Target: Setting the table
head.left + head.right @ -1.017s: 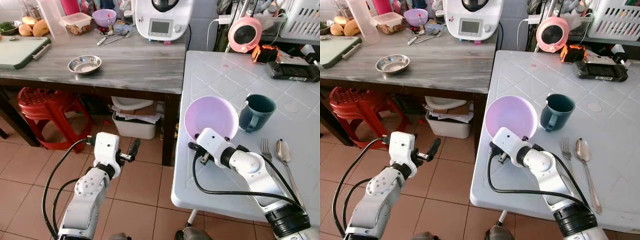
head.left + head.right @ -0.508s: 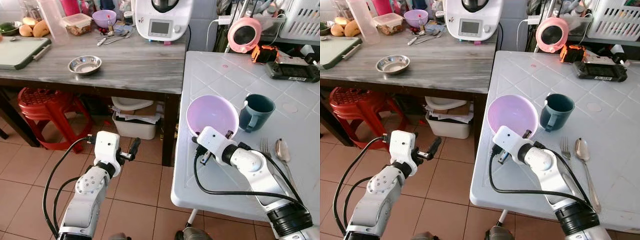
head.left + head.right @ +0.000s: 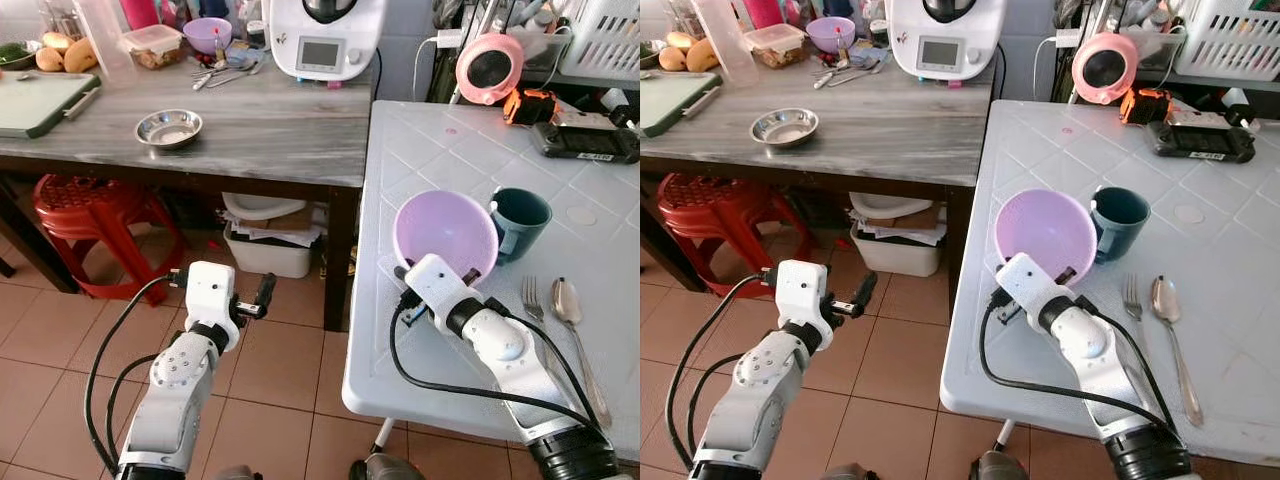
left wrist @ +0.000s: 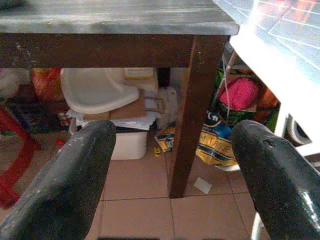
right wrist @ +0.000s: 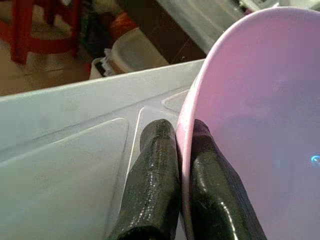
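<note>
— What is on the left?
— The left gripper [image 3: 262, 296] hangs above the floor, fingers spread apart, holding nothing.

— And on the white desk [image 3: 430, 150]?
— The right gripper [image 5: 181, 150] pinches the rim of the empty pink bowl [image 3: 445, 232], near the desk's left edge. The bowl touches the teal mug [image 3: 521, 222]. A fork [image 3: 531, 298] and spoon [image 3: 568, 303] lie further right.

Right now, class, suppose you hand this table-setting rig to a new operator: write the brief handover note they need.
Right hand: shut on the near rim of the lilac plastic bowl, one finger outside, one inside.
Left hand: open, idle, at about table-top height over the tiled floor beside the white table.
On the table: bowl against the dark teal mug; metal fork and metal spoon lie right of the bowl.
Done: mug and cutlery placed.
Left: settle the bowl, release.
</note>
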